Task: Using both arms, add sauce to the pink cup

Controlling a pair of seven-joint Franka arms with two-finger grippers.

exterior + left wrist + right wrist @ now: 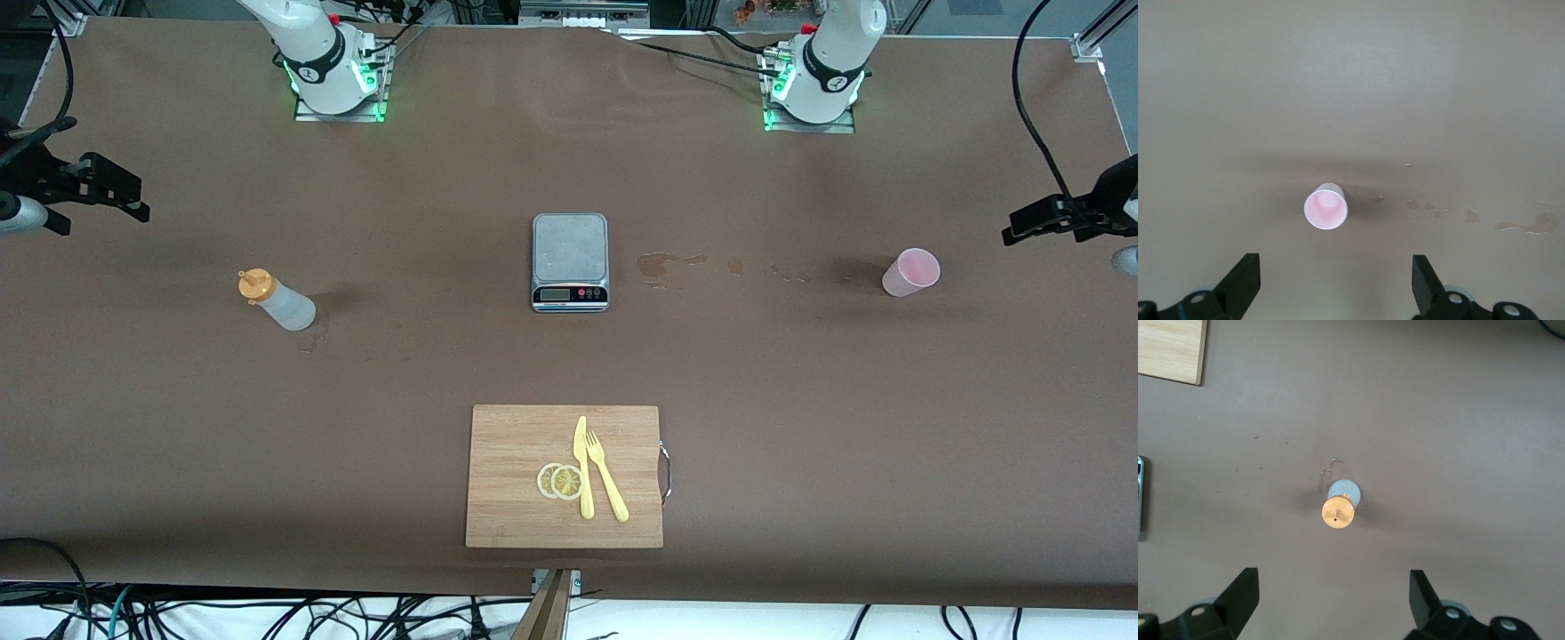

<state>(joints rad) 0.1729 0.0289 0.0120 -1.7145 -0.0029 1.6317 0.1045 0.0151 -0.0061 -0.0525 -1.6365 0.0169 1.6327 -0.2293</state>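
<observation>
While the matte brown counter lies wide and bare around them, the translucent sauce with its orange cap stands toward the right arm's end, and the tapered pink cup stands upright toward the left arm's end. Left hand hangs spread over the cup; right hand hangs spread over the sauce, both grasping nothing.

Brown surface: sauce bottle upright twd right arm's end; grey scale at ctr; pink cup twd left arm's end; cutting board w/ cutlery by camera-side edge; wet spots btwn scale & cup.
</observation>
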